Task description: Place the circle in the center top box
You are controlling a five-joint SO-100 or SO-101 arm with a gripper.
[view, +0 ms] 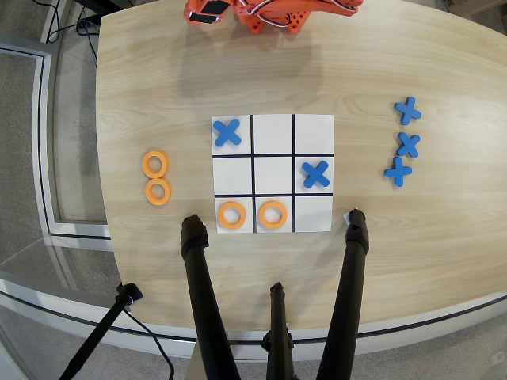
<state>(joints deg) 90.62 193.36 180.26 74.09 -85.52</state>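
An orange ring lies flat in the middle cell of the grid row nearest the black tripod legs. A second orange ring lies in the cell to its left in the overhead view. Two more orange rings lie touching on the bare table left of the grid. The orange arm is drawn back at the top edge, far from the grid. Its gripper is cut off by the frame, so I cannot see how the jaws stand. It holds nothing I can see.
The white 3x3 grid sheet holds blue crosses in its far left cell and middle right cell. Three spare blue crosses lie at the right. Black tripod legs rise over the near table edge.
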